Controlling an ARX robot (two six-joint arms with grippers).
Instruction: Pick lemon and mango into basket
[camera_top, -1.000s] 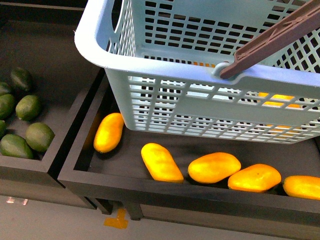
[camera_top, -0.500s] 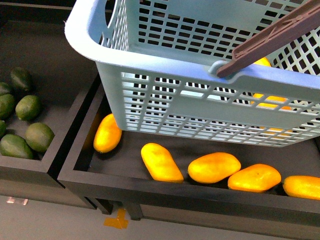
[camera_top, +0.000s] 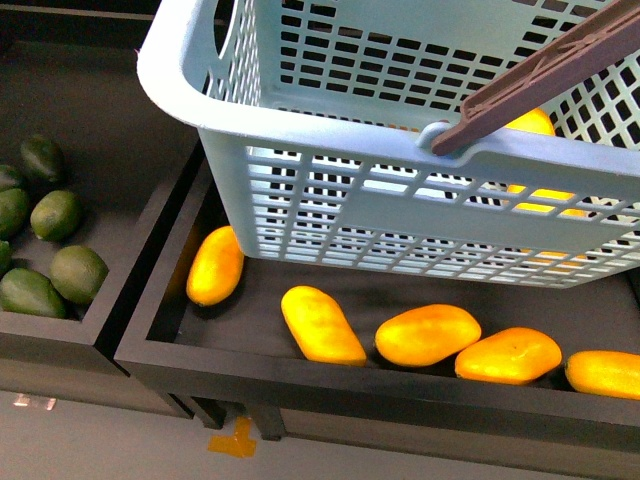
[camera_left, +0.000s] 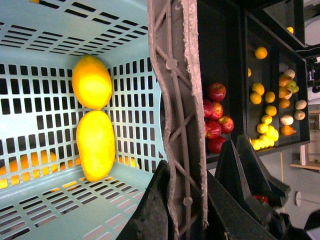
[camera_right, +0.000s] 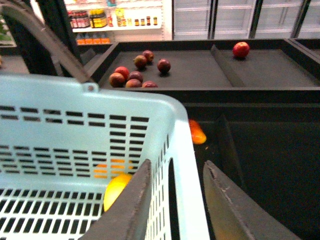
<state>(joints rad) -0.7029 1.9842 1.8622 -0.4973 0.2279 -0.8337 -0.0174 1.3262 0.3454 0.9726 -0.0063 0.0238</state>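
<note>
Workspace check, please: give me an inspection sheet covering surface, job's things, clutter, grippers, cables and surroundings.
Surface: black produce trays; the basket is held above them.
Job's things: basket tilted in the air; lemon and mango lie inside it, touching end to end.
Clutter: five loose mangoes in the tray under the basket; avocados in the next tray; red apples in another.
Grippers: left gripper shut on the basket's handle; right gripper straddles the basket's rim, contact unclear.
Cables: nothing seen.
Surroundings: shop shelves with bottles and glass-door coolers behind.
</note>
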